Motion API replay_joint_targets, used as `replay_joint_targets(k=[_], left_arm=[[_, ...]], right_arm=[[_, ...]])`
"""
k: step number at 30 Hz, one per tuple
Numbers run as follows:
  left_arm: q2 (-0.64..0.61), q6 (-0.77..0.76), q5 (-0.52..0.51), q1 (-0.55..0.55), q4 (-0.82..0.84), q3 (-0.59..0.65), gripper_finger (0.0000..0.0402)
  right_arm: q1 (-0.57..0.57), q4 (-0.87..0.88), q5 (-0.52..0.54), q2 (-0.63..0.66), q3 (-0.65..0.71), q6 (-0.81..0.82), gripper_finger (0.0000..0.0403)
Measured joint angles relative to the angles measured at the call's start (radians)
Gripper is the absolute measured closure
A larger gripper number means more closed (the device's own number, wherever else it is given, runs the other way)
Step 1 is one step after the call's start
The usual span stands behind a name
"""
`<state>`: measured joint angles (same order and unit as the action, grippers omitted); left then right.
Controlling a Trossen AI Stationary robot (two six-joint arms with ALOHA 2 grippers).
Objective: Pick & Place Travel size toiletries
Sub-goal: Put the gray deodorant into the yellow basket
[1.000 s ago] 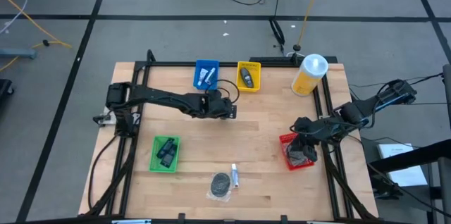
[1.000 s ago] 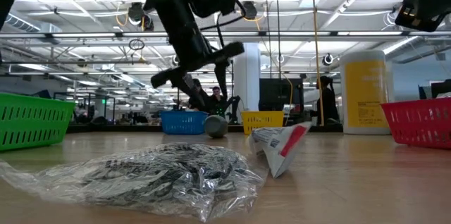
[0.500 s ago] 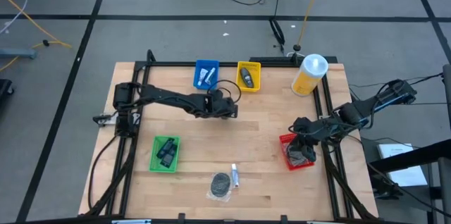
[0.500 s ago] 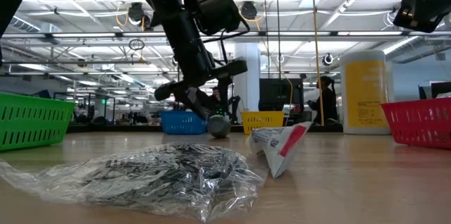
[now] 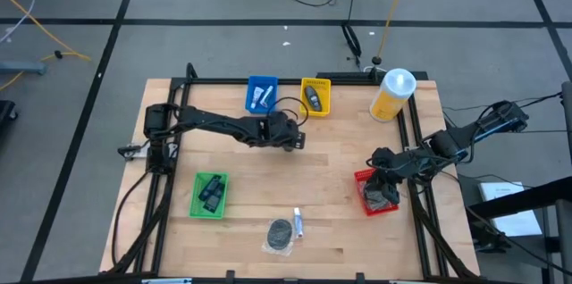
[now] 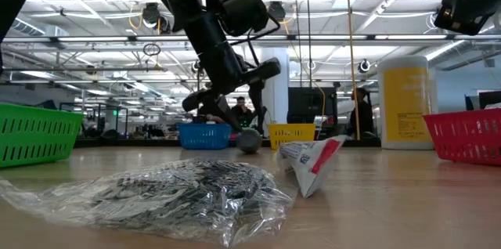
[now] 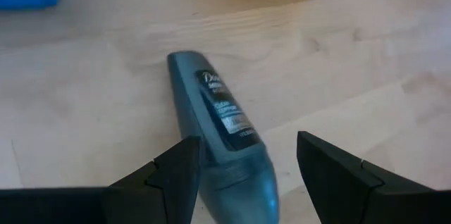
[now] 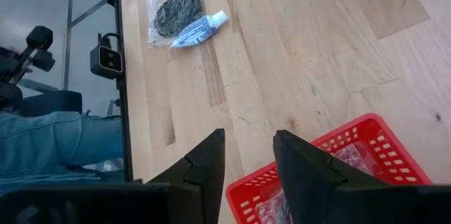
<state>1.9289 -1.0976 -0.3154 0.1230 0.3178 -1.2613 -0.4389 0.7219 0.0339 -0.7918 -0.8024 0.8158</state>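
Observation:
One small white tube with bluish markings lies flat near the table's near edge, beside a clear bag; the right wrist view shows this tube too. More white tubes lie in the blue bin. My left gripper is open, low over the table's middle. Its fingers stand on either side of a dark teal bottle that lies on its side. My right gripper is open above the red bin. My left gripper comes from above with its fingers across the teal bottle. One finger stands right beside the bottle's near part. I cannot tell whether it touches. The bottle lies flat on the table.
A yellow bin holding a dark item stands at the far edge next to the blue bin. A green bin sits near left. A tall yellow-and-white bottle stands far right. Black frame rails run along both table sides.
My left gripper has moved toward the table's right edge and a little down. In the low view the grey bottle end on the table has shifted the same way with it.

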Motion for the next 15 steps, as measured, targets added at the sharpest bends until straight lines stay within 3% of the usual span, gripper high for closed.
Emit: replay_joint_targets(k=[3, 15], left_arm=[[0.000, 0.071, 0.004, 0.000, -0.007, 0.000, 0.0174], [0.000, 0.114, 0.029, 0.004, -0.024, 0.000, 0.0173]], right_arm=[[0.000, 0.000, 0.000, 0.000, 0.000, 0.002, 0.0289], [0.000, 0.000, 0.000, 0.000, 0.000, 0.006, 0.0289]])
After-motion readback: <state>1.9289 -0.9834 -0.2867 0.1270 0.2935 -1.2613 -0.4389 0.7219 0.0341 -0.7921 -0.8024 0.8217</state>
